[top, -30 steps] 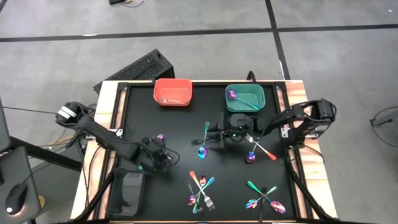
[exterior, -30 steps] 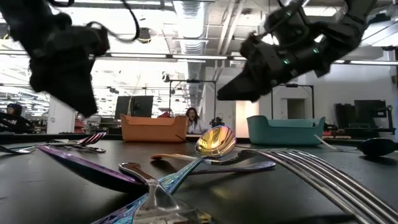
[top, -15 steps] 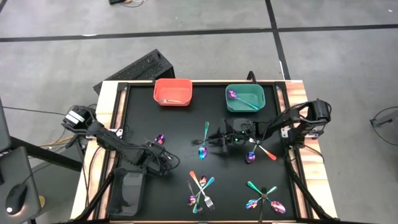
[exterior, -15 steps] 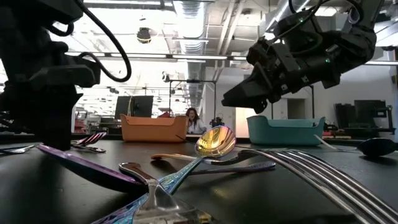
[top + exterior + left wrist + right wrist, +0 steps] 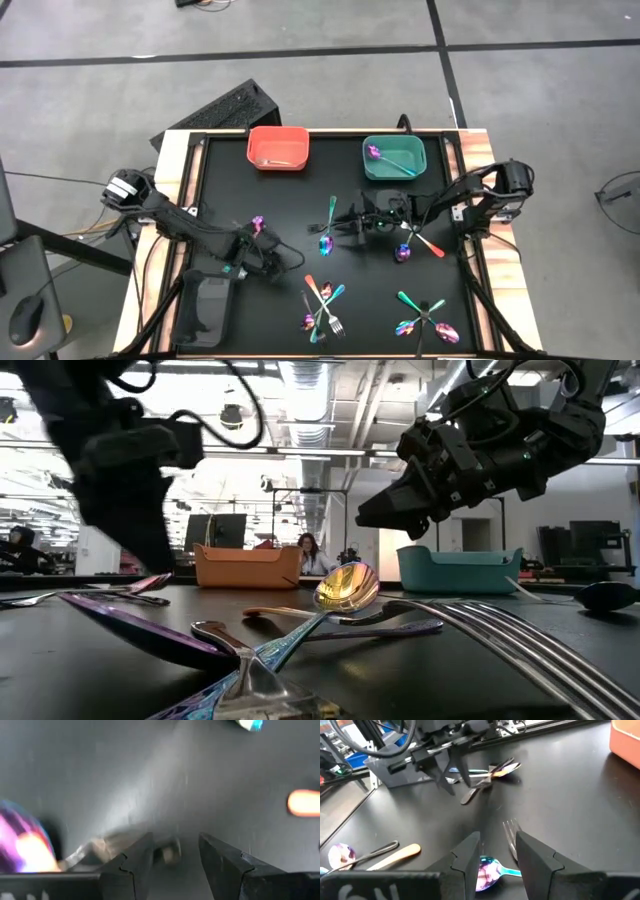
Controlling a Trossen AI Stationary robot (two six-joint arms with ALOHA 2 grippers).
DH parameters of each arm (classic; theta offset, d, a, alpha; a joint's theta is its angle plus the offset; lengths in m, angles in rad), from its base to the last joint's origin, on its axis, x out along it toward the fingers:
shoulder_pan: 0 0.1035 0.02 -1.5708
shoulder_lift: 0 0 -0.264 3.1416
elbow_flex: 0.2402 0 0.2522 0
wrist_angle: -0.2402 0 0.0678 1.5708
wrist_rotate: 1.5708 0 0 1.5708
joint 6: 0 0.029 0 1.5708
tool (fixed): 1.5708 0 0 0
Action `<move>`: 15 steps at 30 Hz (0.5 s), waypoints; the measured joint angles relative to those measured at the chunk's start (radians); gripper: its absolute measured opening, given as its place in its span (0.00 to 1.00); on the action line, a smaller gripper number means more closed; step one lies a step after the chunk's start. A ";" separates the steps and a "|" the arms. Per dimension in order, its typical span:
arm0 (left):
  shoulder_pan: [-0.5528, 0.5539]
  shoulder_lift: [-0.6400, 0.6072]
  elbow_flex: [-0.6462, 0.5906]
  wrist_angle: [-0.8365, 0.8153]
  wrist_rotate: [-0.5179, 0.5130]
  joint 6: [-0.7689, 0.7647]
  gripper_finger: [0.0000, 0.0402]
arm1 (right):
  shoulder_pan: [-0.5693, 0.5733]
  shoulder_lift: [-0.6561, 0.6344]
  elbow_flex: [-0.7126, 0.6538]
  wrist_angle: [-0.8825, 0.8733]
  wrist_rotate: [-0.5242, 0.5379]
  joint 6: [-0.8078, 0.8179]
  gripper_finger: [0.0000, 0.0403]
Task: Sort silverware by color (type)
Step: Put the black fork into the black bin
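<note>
High view – left pincer (image 5: pixel 262 262): I see it low over the black surface (image 5: pixel 290 200), left of centre, just beside a purple spoon (image 5: pixel 257 223).
High view – right pincer (image 5: pixel 352 224): reaching toward mid-surface, next to a teal-handled spoon (image 5: pixel 329 226).
High view – silverware: one cluster (image 5: pixel 322 305) at front centre, another (image 5: pixel 424 316) at front right; a purple spoon lies in the teal bin (image 5: pixel 393 157), a silver piece in the red bin (image 5: pixel 278 148).
Low view – right pincer (image 5: pixel 372 513): raised above the surface, tips pointing down and left; I cannot tell the gap from here.
Left wrist view – left pincer (image 5: pixel 175 852): fingers slightly spread, a small silver piece (image 5: pixel 167 853) between the tips – not pinched.
Right wrist view – right pincer (image 5: pixel 497 851): fingers apart, holding nothing; a fork (image 5: pixel 511 837) and an iridescent spoon (image 5: pixel 487 870) lie on the surface below the gap.
</note>
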 joint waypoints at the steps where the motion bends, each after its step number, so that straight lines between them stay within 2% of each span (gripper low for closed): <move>1: 0.011 0.000 0.001 0.021 -0.016 0.036 0.36 | 0.001 0.000 -0.001 0.000 0.000 0.001 0.36; 4: 0.041 -0.003 0.001 0.073 -0.065 0.156 0.36 | 0.006 0.000 -0.011 -0.005 0.000 0.022 0.36; 7: 0.083 0.007 0.001 0.210 -0.108 0.311 0.36 | 0.006 0.000 -0.017 -0.003 0.007 0.046 0.36; 10: 0.151 0.048 0.001 0.394 -0.072 0.452 0.36 | 0.007 0.000 -0.017 0.002 0.027 0.070 0.36; 13: 0.237 0.078 0.002 0.496 0.032 0.433 0.36 | 0.006 0.000 -0.017 -0.005 0.027 0.097 0.36; 15: 0.290 0.081 0.002 0.465 0.070 0.350 0.36 | 0.009 0.000 -0.017 -0.024 0.027 0.120 0.36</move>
